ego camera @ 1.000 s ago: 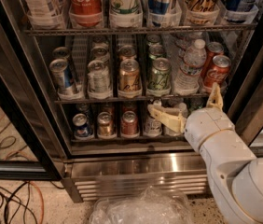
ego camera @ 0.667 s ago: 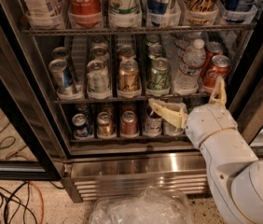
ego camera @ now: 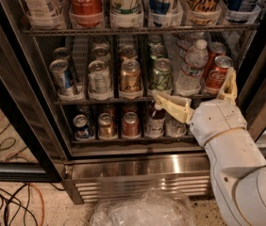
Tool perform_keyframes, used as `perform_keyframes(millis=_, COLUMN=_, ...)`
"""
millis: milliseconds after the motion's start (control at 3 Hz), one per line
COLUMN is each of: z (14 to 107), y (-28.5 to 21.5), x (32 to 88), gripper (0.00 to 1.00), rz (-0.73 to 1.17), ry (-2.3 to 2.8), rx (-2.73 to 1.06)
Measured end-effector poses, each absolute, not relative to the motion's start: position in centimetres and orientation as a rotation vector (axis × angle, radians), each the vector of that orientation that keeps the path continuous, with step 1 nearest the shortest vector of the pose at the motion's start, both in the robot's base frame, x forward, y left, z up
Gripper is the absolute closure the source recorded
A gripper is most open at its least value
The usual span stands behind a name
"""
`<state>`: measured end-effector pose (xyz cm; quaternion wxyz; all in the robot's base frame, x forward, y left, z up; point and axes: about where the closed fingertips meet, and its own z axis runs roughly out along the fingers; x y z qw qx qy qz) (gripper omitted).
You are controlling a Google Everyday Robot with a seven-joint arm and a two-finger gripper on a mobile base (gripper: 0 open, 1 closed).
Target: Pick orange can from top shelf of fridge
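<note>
The orange can (ego camera: 203,0) stands on the top shelf (ego camera: 137,30) of the fridge (ego camera: 137,169), second from the right, in a whitish tray; its lid is cut off by the top of the view. My gripper (ego camera: 193,84) is well below it, in front of the middle rack at the right. It is open and empty. One cream finger (ego camera: 172,107) points left and the other (ego camera: 229,84) points up. My white arm (ego camera: 232,149) fills the lower right.
A red Coca-Cola can (ego camera: 85,1) and other cans share the top shelf. A water bottle (ego camera: 192,67), red cans (ego camera: 217,73) and a short orange-gold can (ego camera: 129,76) stand on the middle rack. Cables (ego camera: 5,201) and a plastic bag (ego camera: 142,212) lie on the floor.
My gripper has risen slightly, from the level of the bottom-shelf cans to the middle rack's front edge. It stays open.
</note>
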<state>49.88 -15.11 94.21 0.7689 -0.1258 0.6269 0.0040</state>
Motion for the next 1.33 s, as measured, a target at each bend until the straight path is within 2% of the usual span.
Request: perform_keyframes(millis=1333, z=96.4, y=-15.5, x=50.5, gripper=0.0, rz=-0.002, ry=1.315, rx=-0.234)
